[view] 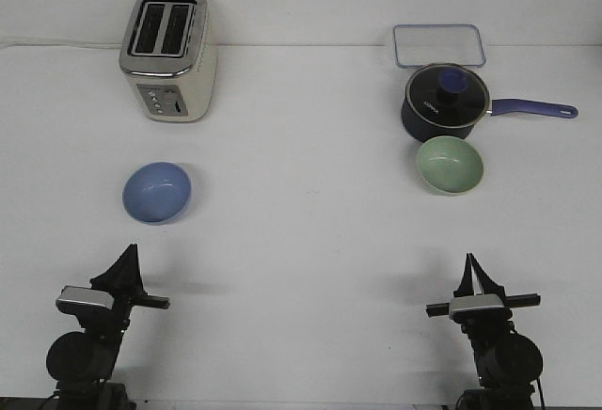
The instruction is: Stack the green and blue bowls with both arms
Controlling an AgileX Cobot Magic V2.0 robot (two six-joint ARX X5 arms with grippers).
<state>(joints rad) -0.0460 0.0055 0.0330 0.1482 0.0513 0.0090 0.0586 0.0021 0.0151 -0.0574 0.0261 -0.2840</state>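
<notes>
Blue bowl (156,192) sits ahead of the left fingers (126,261), green bowl (450,165) ahead of the right fingers (473,269); both pairs look pinched together and empty.

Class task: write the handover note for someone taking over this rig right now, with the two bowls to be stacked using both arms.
Left gripper: near the table's front edge, holding nothing; shut.
Right gripper: likewise at the front, holding nothing.
Blue bowl: upright on the left, ahead of the left gripper, in front of the toaster.
Green bowl: upright on the right, just in front of the saucepan.
Done: nothing yet.
Left: pick up the bowls and stack them.
</notes>
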